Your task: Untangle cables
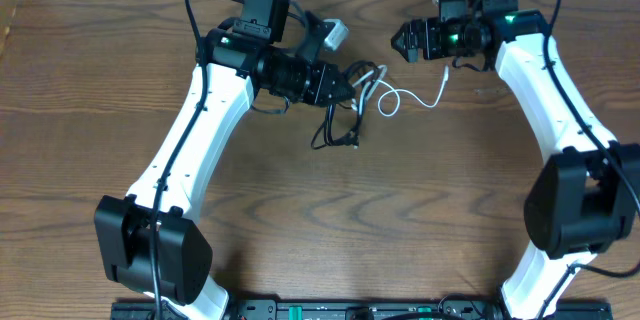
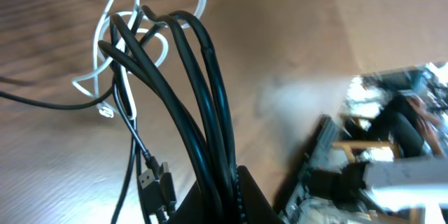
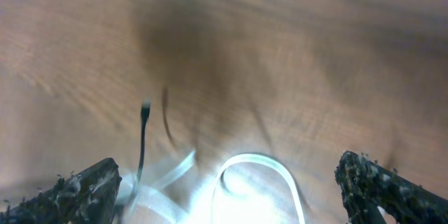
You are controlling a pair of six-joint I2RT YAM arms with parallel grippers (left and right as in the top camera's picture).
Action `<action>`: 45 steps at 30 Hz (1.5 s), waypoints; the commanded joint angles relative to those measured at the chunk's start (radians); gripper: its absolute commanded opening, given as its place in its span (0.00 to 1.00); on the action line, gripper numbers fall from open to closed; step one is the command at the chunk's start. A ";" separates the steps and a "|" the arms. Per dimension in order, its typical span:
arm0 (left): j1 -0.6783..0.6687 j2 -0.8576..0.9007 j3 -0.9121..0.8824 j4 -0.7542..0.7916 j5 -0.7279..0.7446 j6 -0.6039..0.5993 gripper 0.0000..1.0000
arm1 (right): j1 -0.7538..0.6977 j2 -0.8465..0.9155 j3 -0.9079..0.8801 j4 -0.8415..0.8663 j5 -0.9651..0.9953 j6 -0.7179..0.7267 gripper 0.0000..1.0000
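Black cable [image 1: 337,132] loops hang in the air at 6 o'clock of the left tool [image 1: 343,84], which is clenched on its strands; white cable [image 1: 400,100] threads them, running toward 2 o'clock. Right tool [image 1: 400,40] released, nothing between its fingers [image 3: 84,189]. Risk: pulling now could cinch the crossing tight.

my table [image 1: 120,80]: brown wood grain | black cable [image 1: 328,125]: loose loops near the middle, plug end toward me | white cable [image 1: 405,96]: curls just beside it, tangled with it at one end
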 commanded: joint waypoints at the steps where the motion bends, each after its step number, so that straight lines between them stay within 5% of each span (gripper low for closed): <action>1: 0.002 0.003 0.006 0.024 -0.229 -0.305 0.08 | 0.009 -0.072 0.015 -0.048 -0.022 0.049 0.94; 6: 0.002 0.003 0.006 0.087 -0.294 -0.575 0.08 | 0.051 -0.056 0.011 -0.102 -0.025 0.100 0.85; 11: 0.002 0.003 0.006 0.131 -0.293 -0.681 0.08 | 0.127 -0.025 0.010 -0.089 -0.025 0.122 0.80; 27: 0.002 0.003 0.006 0.138 -0.271 -0.689 0.08 | 0.254 0.108 0.010 0.027 -0.067 0.196 0.39; 45: 0.026 0.003 0.006 0.139 -0.208 -0.726 0.08 | 0.307 0.202 0.010 0.105 -0.171 0.193 0.37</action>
